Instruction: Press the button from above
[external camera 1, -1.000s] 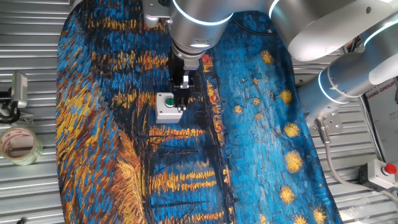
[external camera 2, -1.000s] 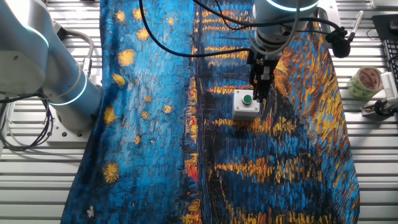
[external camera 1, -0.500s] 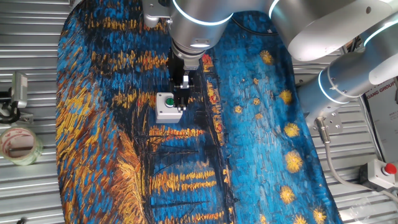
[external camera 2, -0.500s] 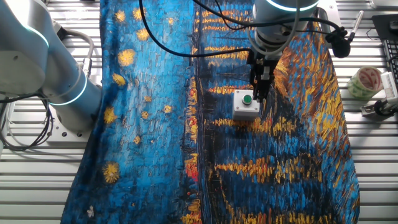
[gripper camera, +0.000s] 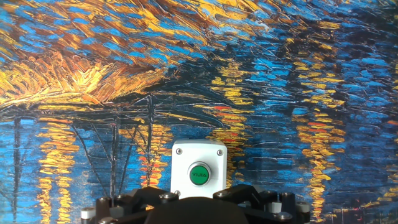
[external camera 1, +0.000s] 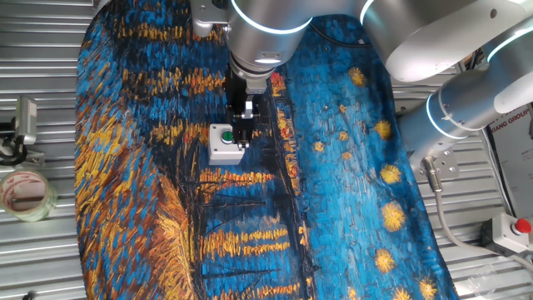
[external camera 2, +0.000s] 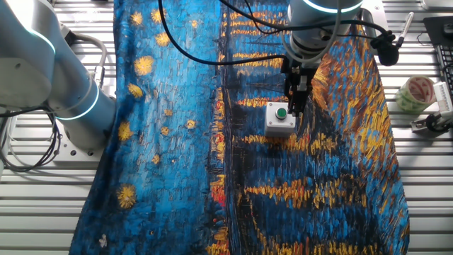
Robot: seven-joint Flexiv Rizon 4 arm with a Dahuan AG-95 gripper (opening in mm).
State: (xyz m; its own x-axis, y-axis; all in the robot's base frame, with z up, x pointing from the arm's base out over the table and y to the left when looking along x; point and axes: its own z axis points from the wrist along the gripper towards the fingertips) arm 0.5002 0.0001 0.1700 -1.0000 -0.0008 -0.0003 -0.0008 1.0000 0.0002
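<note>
Button (gripper camera: 199,174), small, round and green, sits in the top of a white square box (external camera 1: 221,144) on the painted cloth (external camera 2: 318,191) covering the counter. Tool (external camera 1: 242,136) hangs well above the box, pointing down, beside the green cap in both fixed views. Its fingers are spread open. Tape roll (external camera 1: 25,193) lies off the cloth.
</note>
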